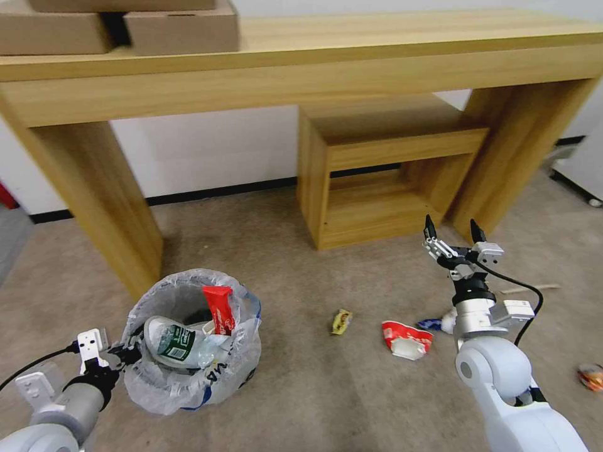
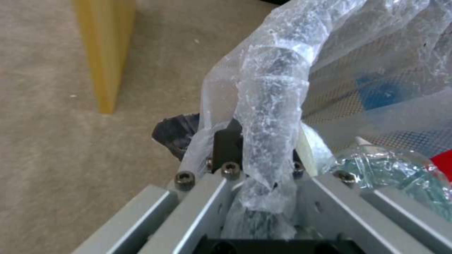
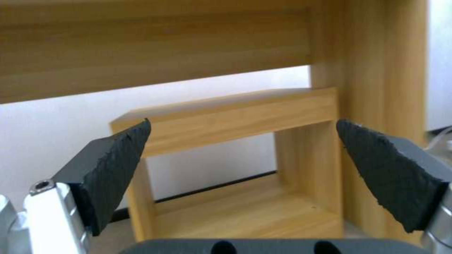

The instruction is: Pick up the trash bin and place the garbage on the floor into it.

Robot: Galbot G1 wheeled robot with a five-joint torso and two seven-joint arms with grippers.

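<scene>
The trash bin (image 1: pixel 188 351), lined with a translucent bag (image 2: pixel 278 88), is at the lower left on the beige floor (image 1: pixel 301 402). It holds a white slipper, a small bottle (image 1: pixel 179 348) and a red wrapper (image 1: pixel 219 309). My left gripper (image 1: pixel 122 356) (image 2: pixel 256 151) is shut on the bin's bagged rim. My right gripper (image 1: pixel 452 233) (image 3: pixel 243 125) is open and empty, raised above the floor and pointing at the wooden stool. Garbage lies on the carpet: a yellow wrapper (image 1: pixel 342 321), a red-white cup (image 1: pixel 406 339), a blue-white wrapper (image 1: pixel 438 324), a thin stick (image 1: pixel 531 289) and an orange can (image 1: pixel 590 375).
A long wooden desk (image 1: pixel 352 56) spans the back, with cardboard boxes (image 1: pixel 119 25) on its left end. Its left leg (image 1: pixel 100 201) stands just behind the bin. A wooden stool (image 1: pixel 383 176) sits under the desk. Grey carpet (image 1: pixel 9 238) starts at the far left.
</scene>
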